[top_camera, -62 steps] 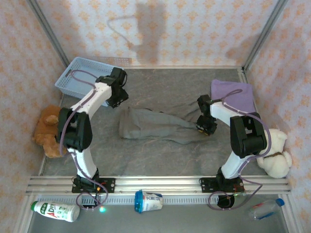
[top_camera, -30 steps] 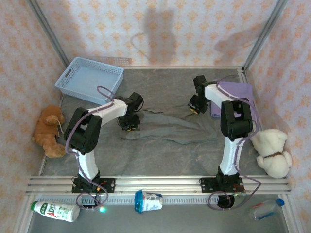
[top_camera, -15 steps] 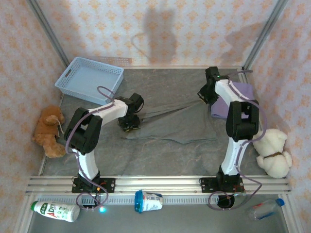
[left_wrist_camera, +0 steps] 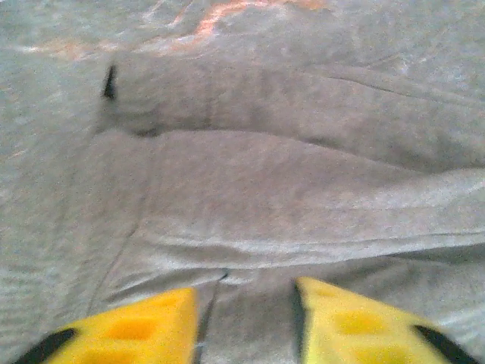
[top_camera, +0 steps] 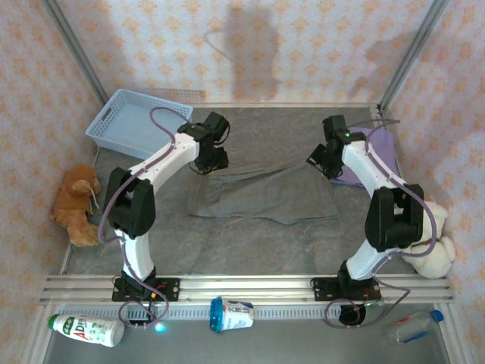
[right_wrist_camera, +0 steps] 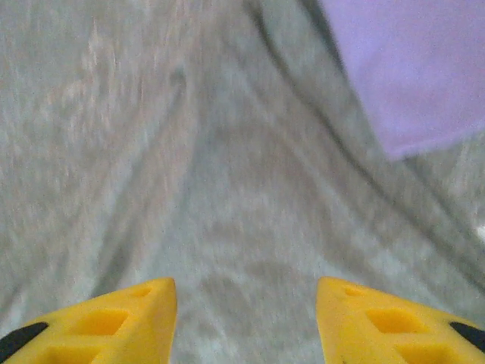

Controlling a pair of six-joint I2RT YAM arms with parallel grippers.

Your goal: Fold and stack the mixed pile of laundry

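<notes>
The dull grey top [top_camera: 261, 196] lies spread flat in the middle of the table, its far edge drawn into long creases. My left gripper [top_camera: 213, 160] hovers over the garment's far left corner, open, with only grey cloth [left_wrist_camera: 250, 197] under its yellow fingertips [left_wrist_camera: 144, 322]. My right gripper [top_camera: 321, 158] is over the far right corner, open and wide, with grey fabric [right_wrist_camera: 250, 227] below it. The folded lavender-purple T-shirt [top_camera: 377, 149] lies at the back right, partly under the right arm, and its corner [right_wrist_camera: 413, 68] shows in the right wrist view.
A light blue basket [top_camera: 136, 121] stands at the back left. A brown plush toy [top_camera: 76, 205] lies at the left edge and a cream one [top_camera: 428, 243] at the right. Bottles and a cup [top_camera: 231, 315] lie beyond the near rail.
The right gripper has opened and let go of the grey top. The left arm moved from the garment's left edge toward the back. The top now lies wider and flatter.
</notes>
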